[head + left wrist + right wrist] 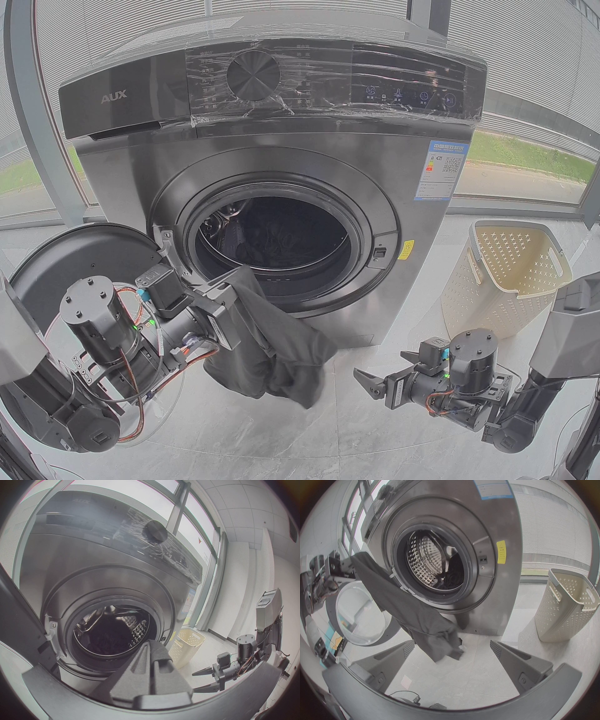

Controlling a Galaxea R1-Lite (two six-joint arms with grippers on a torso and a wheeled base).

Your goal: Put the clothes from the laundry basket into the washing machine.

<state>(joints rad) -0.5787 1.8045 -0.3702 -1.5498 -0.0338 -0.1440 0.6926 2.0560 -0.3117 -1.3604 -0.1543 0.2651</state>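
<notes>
Head view has me mid-load: my left hand (230, 289) pinches a dark grey garment (281, 356) at the lower lip of the washing machine (400, 169) opening, the cloth hanging toward the floor. Next, I judge, it needs lifting and pushing into the drum. My right hand (369, 381) hovers low, fingers spread, pointing at the garment; the laundry basket (506, 275) stands behind it.

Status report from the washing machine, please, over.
Left gripper shut on dark garment, hanging by the drum opening. Right gripper open, low, holding nothing. Door open, nothing in the way.
</notes>
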